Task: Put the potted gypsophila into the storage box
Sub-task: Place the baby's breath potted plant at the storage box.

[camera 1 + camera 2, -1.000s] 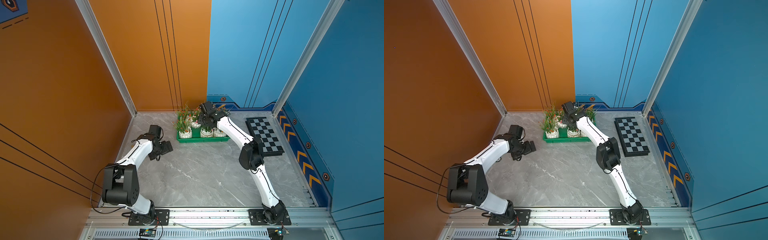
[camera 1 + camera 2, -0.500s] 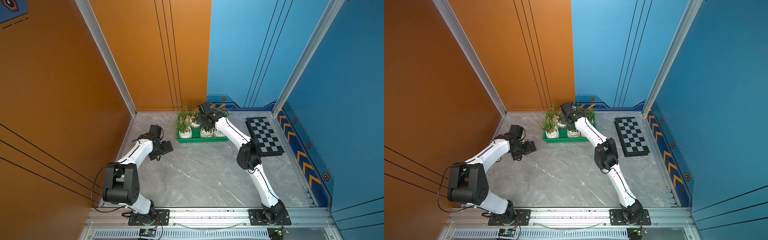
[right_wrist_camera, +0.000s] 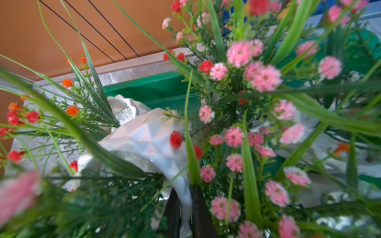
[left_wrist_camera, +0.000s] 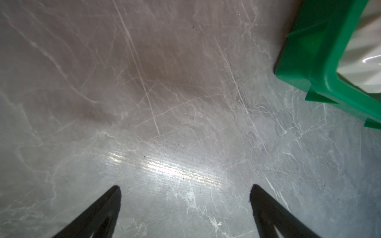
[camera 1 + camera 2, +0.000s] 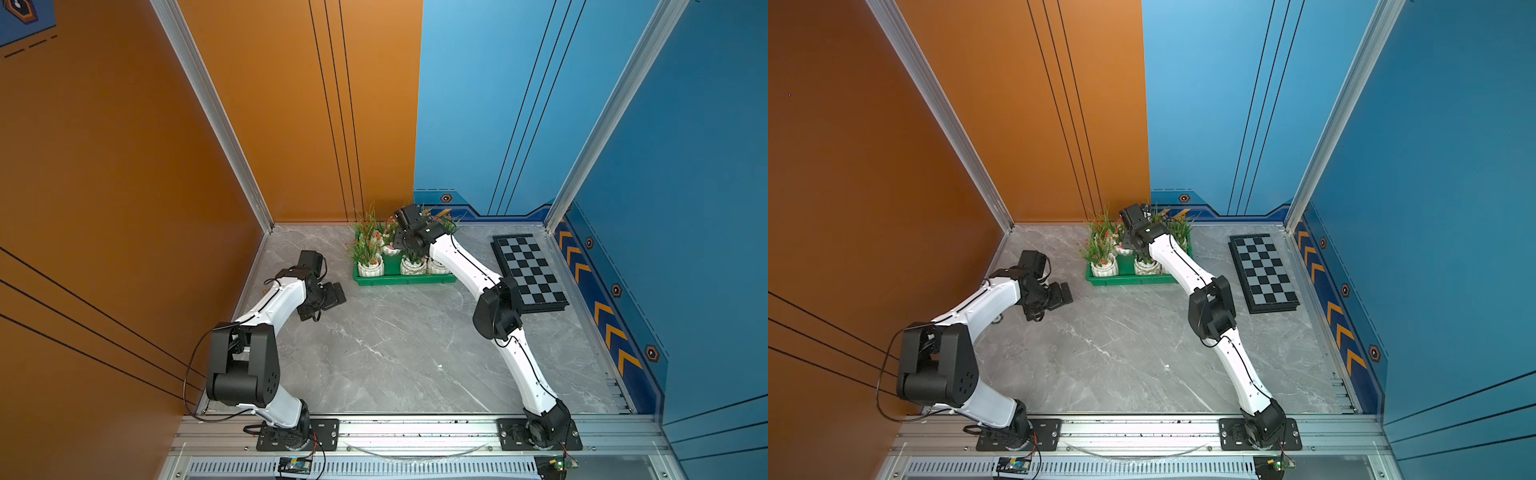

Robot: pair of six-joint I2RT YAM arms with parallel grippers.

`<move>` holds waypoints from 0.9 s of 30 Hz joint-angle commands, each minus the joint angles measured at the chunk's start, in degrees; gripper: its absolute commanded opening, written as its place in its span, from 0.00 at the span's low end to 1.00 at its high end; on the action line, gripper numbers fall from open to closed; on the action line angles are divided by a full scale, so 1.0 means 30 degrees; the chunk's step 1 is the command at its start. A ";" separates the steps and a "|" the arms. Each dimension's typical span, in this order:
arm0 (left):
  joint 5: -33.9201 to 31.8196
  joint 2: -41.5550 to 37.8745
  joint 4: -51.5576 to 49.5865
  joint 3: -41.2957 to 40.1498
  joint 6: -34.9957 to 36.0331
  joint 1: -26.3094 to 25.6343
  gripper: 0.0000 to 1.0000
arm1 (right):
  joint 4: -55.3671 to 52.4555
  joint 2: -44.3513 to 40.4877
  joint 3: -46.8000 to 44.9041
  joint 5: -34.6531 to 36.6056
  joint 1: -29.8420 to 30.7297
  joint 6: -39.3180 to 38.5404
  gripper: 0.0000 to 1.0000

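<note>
Shifted slightly leftward since a second ago, reaching over the storage box [image 5: 399, 279] with right fingers [image 3: 199, 208] pinched on the white rim of one potted gypsophila [image 3: 144, 136], sprigs pointing up among others standing in that box, laid lengthwise across the desk [image 5: 395, 353], with left fingers [image 4: 99, 212] spread wide, empty, near its corner.

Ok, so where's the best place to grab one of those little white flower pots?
Pinch the thin rim of the white pot from above, a finger on each side. The right gripper holds it that way, and neighbouring pots in the green tray crowd its sides.
</note>
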 commanded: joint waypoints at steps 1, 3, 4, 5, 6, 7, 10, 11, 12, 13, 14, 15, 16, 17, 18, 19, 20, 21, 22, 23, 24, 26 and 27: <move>0.0368 -0.0024 -0.0068 0.0457 0.0115 0.0152 0.98 | -0.1301 -0.0797 0.0463 0.0370 -0.0140 -0.0416 0.01; 0.0394 -0.0099 -0.0086 0.0429 0.0089 0.0152 0.98 | -0.1517 -0.0807 0.0465 0.0297 -0.0142 -0.0371 0.01; 0.0429 -0.0153 -0.0073 0.0420 0.0087 0.0152 0.98 | -0.1621 -0.0807 0.0481 0.0297 -0.0145 -0.0343 0.00; 0.0438 -0.0199 -0.0071 0.0393 0.0086 0.0148 0.98 | -0.1738 -0.0818 0.0463 0.0297 -0.0137 -0.0313 0.00; 0.0478 -0.0236 -0.0057 0.0384 0.0085 0.0152 0.98 | -0.1856 -0.0836 0.0465 0.0265 -0.0140 -0.0313 0.01; 0.0471 -0.0271 -0.0053 0.0358 0.0060 0.0144 0.98 | -0.1971 -0.0860 0.0461 0.0233 -0.0134 -0.0270 0.01; 0.0467 -0.0411 -0.0071 0.0253 -0.0002 0.0122 0.98 | -0.2234 -0.0980 0.0457 0.0269 -0.0122 -0.0269 0.01; 0.0453 -0.0438 -0.0075 0.0239 -0.0002 0.0121 0.98 | -0.2283 -0.0961 0.0463 0.0131 -0.0148 -0.0235 0.00; 0.0455 -0.0464 -0.0079 0.0216 -0.0002 0.0122 0.98 | -0.2319 -0.0918 0.0466 -0.0024 -0.0219 -0.0156 0.00; 0.0488 -0.0475 -0.0071 0.0183 0.0002 0.0122 0.98 | -0.2397 -0.0840 0.0525 -0.0163 -0.0258 -0.0083 0.00; 0.0505 -0.0518 -0.0079 0.0205 -0.0010 0.0122 0.98 | -0.2506 -0.0763 0.0564 -0.0220 -0.0311 0.0001 0.00; 0.0561 -0.0529 -0.0082 0.0159 -0.0024 0.0122 0.98 | -0.2658 -0.0694 0.0595 -0.0233 -0.0310 0.0010 0.01; 0.0515 -0.0563 -0.0072 0.0134 -0.0029 0.0121 0.98 | -0.2740 -0.0676 0.0621 -0.0218 -0.0311 0.0010 0.00; 0.0511 -0.0589 -0.0065 0.0143 -0.0018 0.0122 0.98 | -0.2838 -0.0590 0.0620 -0.0225 -0.0339 0.0024 0.01; 0.0484 -0.0591 -0.0070 0.0120 -0.0026 0.0122 0.98 | -0.2891 -0.0476 0.0621 -0.0327 -0.0333 0.0010 0.01; 0.0482 -0.0569 -0.0073 0.0135 -0.0023 0.0122 0.98 | -0.2946 -0.0362 0.0627 -0.0468 -0.0348 0.0010 0.01; 0.0496 -0.0516 -0.0068 0.0152 -0.0031 0.0122 0.98 | -0.3014 -0.0183 0.0736 -0.0599 -0.0403 0.0039 0.01; 0.0511 -0.0462 -0.0075 0.0165 -0.0005 0.0120 0.98 | -0.3121 -0.0030 0.0864 -0.0718 -0.0381 0.0039 0.01; 0.0555 -0.0419 -0.0075 0.0206 -0.0023 0.0122 0.98 | -0.3231 0.0178 0.1022 -0.0801 -0.0363 0.0039 0.01; 0.0569 -0.0362 -0.0075 0.0247 -0.0021 0.0122 0.98 | -0.3319 0.0371 0.1164 -0.0885 -0.0373 0.0039 0.01; 0.0583 -0.0354 -0.0078 0.0242 -0.0022 0.0121 0.98 | -0.3363 0.0529 0.1218 -0.0988 -0.0365 0.0065 0.01; 0.0575 -0.0311 -0.0066 0.0273 -0.0024 0.0122 0.98 | -0.3371 0.0699 0.1248 -0.1021 -0.0322 0.0068 0.01; 0.0581 -0.0282 -0.0069 0.0309 -0.0016 0.0122 0.98 | -0.3319 0.0818 0.1277 -0.1050 -0.0347 0.0017 0.01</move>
